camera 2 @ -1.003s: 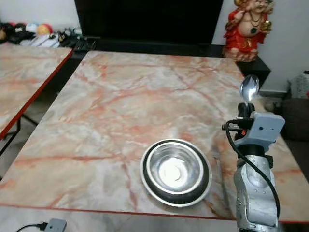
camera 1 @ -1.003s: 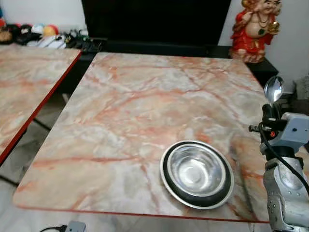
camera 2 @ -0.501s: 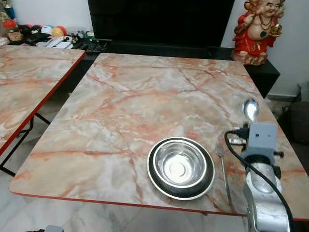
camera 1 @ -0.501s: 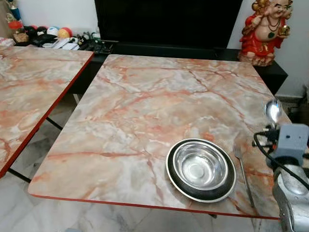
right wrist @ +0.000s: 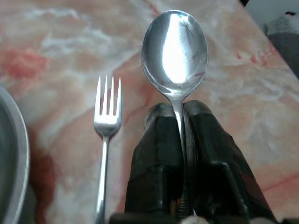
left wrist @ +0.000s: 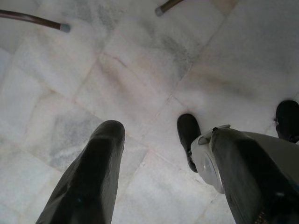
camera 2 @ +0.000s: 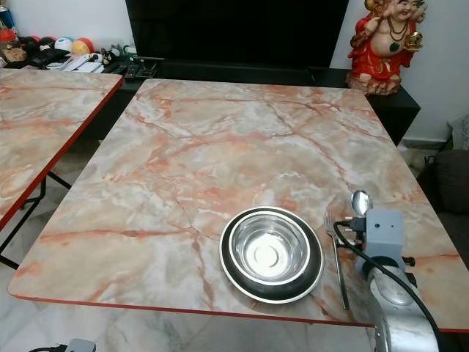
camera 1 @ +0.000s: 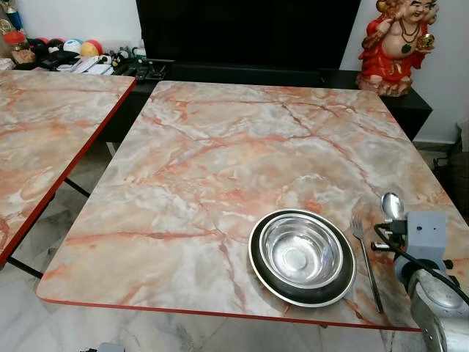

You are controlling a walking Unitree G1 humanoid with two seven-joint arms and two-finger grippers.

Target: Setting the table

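The right gripper [right wrist: 180, 119], pinching a spoon [right wrist: 175, 49], hovers over the desk [camera 1: 220, 161] just beside the fork [camera 1: 364, 253] and bowl [camera 1: 302, 254]. Laying the spoon flat alongside the fork looks next; the left gripper [left wrist: 163, 154] hangs spread above the floor.

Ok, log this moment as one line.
right tool: shut on spoon | beside fork | bowl on table | left tool: idle
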